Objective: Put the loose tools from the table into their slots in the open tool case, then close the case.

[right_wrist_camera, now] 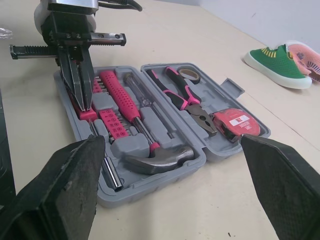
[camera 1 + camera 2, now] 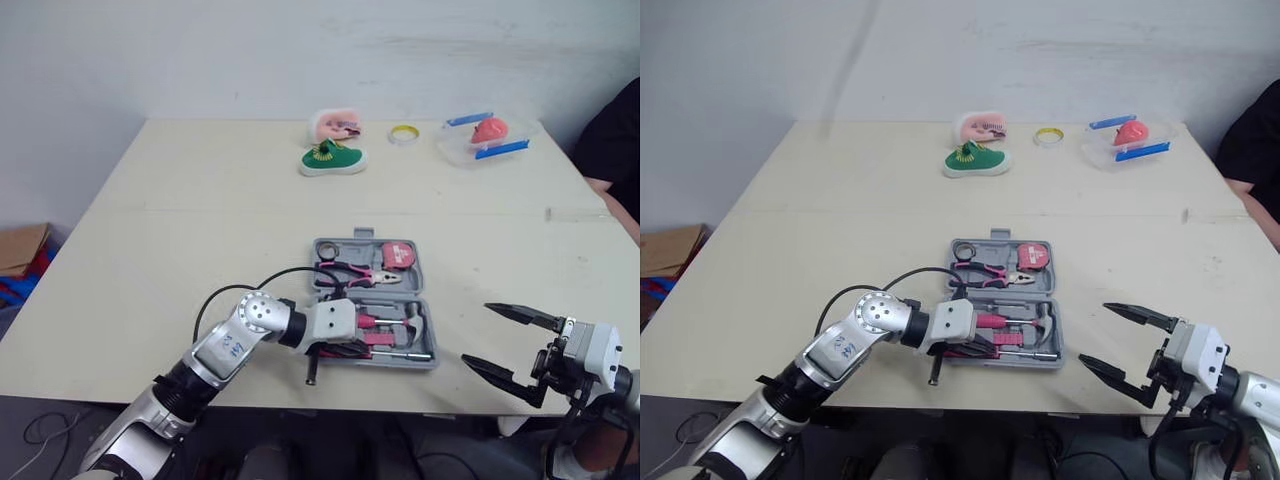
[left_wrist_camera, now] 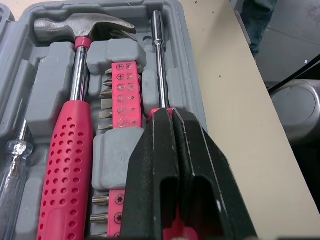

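Right wrist view, open tool case [image 1: 150, 191] holding hammer [image 1: 127, 107], pliers [image 1: 182, 95], tape measure [image 1: 235, 121], left gripper [image 3: 172, 117] shut on top of screwdriver [image 3: 160, 62], right gripper [image 2: 478, 334] wide

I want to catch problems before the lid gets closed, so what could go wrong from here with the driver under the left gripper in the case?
1. The left gripper is shut on top of the driver's pink handle, not around it. If it is not fully seated in its slot, it may sit proud and block the lid.
2. The tool case lies near the front edge of the table. A push or a snagged withdrawal could slide it off.
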